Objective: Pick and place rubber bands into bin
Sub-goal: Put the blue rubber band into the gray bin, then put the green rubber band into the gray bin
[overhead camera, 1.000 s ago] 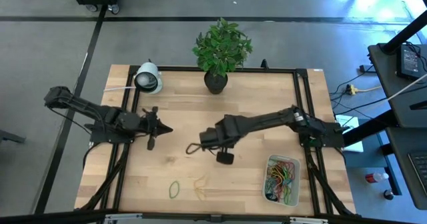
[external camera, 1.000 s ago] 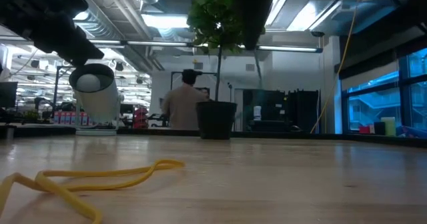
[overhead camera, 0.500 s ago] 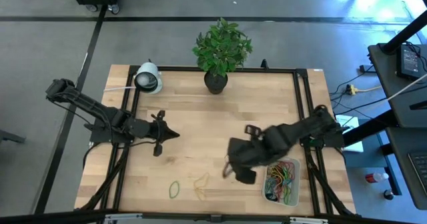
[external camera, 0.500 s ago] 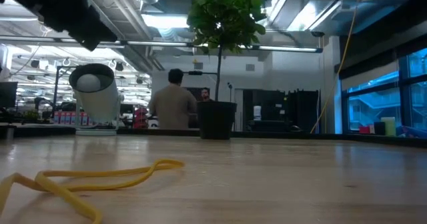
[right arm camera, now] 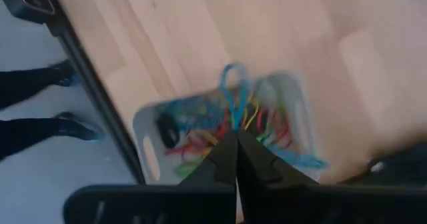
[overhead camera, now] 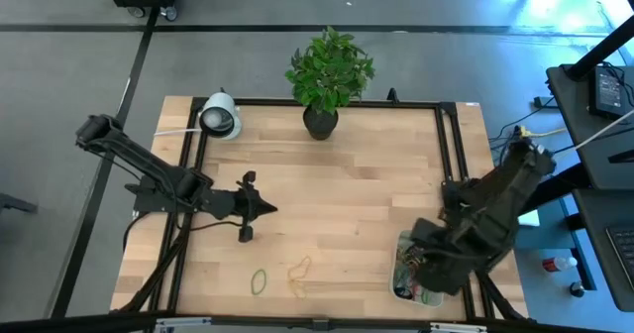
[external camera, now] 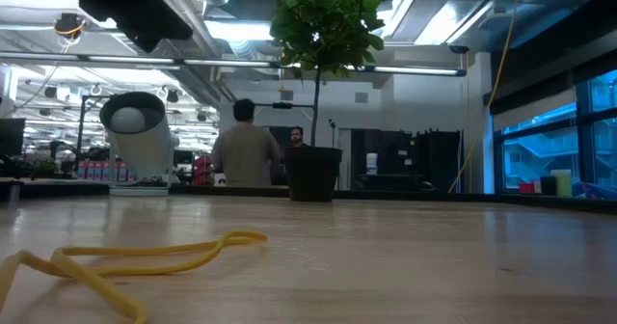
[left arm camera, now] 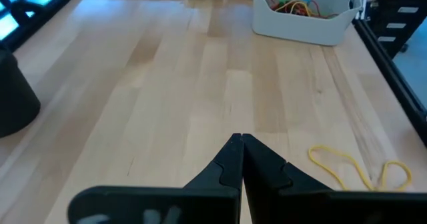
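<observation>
My right gripper [right arm camera: 235,136] hangs shut above the white bin [right arm camera: 143,137] at the table's near right corner [overhead camera: 399,291]. A thin bluish rubber band [right arm camera: 233,84] loops out from its fingertips. Several coloured rubber bands [right arm camera: 200,144] lie in the bin. A green band [overhead camera: 260,280] and a yellow band [overhead camera: 299,271] lie flat on the wood near the front edge. My left gripper [overhead camera: 265,210] is shut on nothing, above the table's left middle; the left wrist view shows its closed tips [left arm camera: 240,139] with the yellow band [left arm camera: 353,167] beyond. My right gripper pinches the bluish rubber band at one end [right arm camera: 234,125] between its two fingertips, coming from above and pointing steeply down. The loop hangs clear over the bin's inside and one rim. The picture is blurred, so one strand or two cannot be told.
A potted plant [overhead camera: 327,75] stands at the far edge, and a white lamp [overhead camera: 220,117] sits at the far left. Black frame rails [overhead camera: 451,165] run along the table's sides. Bare wood lies between the arms. A person [external camera: 246,155] stands in the room behind.
My right gripper has swung from the table's middle toward the near right corner, rolling its wrist, and has carried the band to above the bin. My left gripper has moved toward the table's middle and risen a little, staying shut.
</observation>
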Robot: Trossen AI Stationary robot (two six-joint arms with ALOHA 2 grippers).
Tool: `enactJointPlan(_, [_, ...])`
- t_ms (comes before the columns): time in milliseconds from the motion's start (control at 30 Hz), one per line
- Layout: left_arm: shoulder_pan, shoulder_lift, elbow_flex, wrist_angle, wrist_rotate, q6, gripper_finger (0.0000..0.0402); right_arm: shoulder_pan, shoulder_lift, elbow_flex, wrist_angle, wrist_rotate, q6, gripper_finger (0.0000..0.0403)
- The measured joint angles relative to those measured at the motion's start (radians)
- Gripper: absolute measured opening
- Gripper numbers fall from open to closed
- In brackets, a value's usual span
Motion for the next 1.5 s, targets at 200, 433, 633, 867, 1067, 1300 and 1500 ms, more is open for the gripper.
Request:
enactJointPlan(200, [0.0, 0.093, 0.045, 0.0, 0.001, -0.06, 0.0001, 0.107, -0.107, -0.254, 0.173, 0.0, 0.14, 0.0])
enactJointPlan(433, [0.0, 0.193, 0.094, 0.001, 0.006, -0.126, 0.0001, 0.119, -0.11, -0.517, 0.494, -0.032, 0.137, 0.0])
enactJointPlan(633, [0.0, 0.242, 0.113, 0.048, 0.008, -0.125, 0.0001, 0.119, -0.11, -0.677, 0.748, -0.034, 0.138, 0.0007])
enactJointPlan(867, [0.0, 0.246, 0.113, 0.052, 0.004, -0.125, 0.0001, 0.118, -0.11, -0.708, 0.744, -0.059, 0.187, 0.0054])
enactJointPlan(1067, [0.0, 0.246, 0.113, 0.052, 0.004, -0.125, 0.0001, 0.118, -0.11, -0.702, 0.737, -0.106, 0.186, 0.012])
enactJointPlan(1300, [0.0, 0.246, 0.113, 0.052, 0.007, -0.094, 0.0001, 0.118, -0.144, -0.701, 0.734, -0.242, 0.187, 0.0173])
enactJointPlan(1500, [0.003, 0.246, 0.113, 0.052, 0.008, -0.026, 0.0001, 0.108, -0.153, -0.701, 0.729, -0.27, 0.185, 0.0176])
